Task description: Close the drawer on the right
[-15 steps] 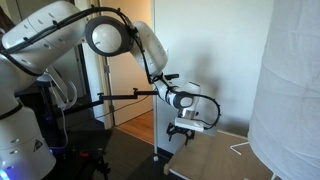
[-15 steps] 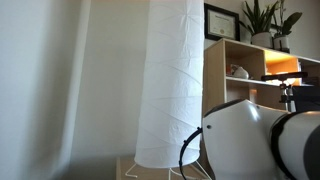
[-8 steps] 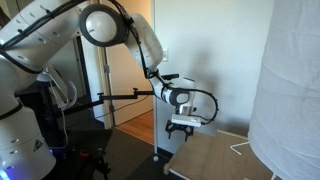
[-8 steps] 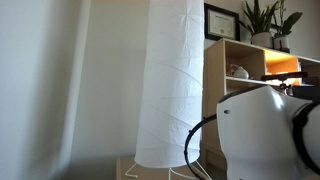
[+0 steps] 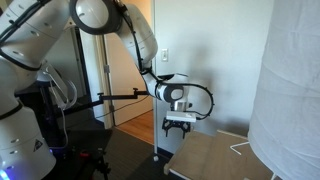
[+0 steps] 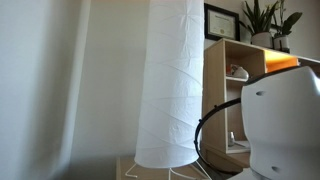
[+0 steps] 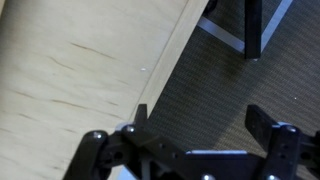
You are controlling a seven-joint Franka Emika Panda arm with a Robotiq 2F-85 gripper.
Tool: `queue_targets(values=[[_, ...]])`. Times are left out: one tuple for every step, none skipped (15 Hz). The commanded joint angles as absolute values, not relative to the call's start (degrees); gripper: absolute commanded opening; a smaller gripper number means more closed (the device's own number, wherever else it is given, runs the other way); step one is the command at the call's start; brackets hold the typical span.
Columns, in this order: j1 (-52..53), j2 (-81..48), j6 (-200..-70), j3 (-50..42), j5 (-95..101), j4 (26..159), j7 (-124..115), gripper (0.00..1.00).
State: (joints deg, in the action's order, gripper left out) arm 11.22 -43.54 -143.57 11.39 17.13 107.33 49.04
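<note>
The drawer unit is a low light-tan wooden box with a flat pale top (image 5: 215, 158) and a thin white wire piece (image 5: 238, 147) on it. In the wrist view its pale top (image 7: 70, 70) fills the left, with a darker edge running diagonally. My gripper (image 5: 178, 128) hangs above the box's left edge. In the wrist view the gripper (image 7: 200, 115) is open and empty, its fingers over dark carpet beside the wooden edge. The drawer front itself is not visible.
A tall white paper lamp shade (image 5: 290, 90) stands on the box at the right and shows in the other exterior view (image 6: 175, 80). A wooden shelf with plants (image 6: 245, 70) stands behind. A dark metal stand leg (image 7: 250, 30) is on the carpet.
My arm has moved slightly up, keeping the gripper by the box's left edge. The arm body now fills more of an exterior view.
</note>
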Motion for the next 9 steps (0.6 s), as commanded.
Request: queue_targets(values=[[11.4, -38.5, -146.6, 11.0, 19.1, 113.6, 46.2, 1.00], [11.4, -38.1, -146.8, 10.9, 19.3, 114.2, 45.6, 1.00], [11.2, -37.7, -147.0, 11.1, 19.3, 114.8, 45.7, 1.00], [11.1, -37.5, -146.7, 11.2, 19.1, 115.2, 45.7, 1.00], [11.0, -37.7, -146.2, 11.3, 19.1, 115.3, 46.2, 1.00], [10.8, -37.8, -145.9, 11.4, 18.7, 115.4, 46.2, 1.00], [10.6, -38.3, -145.3, 11.7, 18.4, 115.2, 46.6, 1.00], [10.7, -38.7, -144.8, 11.6, 18.5, 115.1, 46.5, 1.00], [10.5, -39.0, -144.7, 11.8, 18.3, 115.3, 46.9, 1.00]])
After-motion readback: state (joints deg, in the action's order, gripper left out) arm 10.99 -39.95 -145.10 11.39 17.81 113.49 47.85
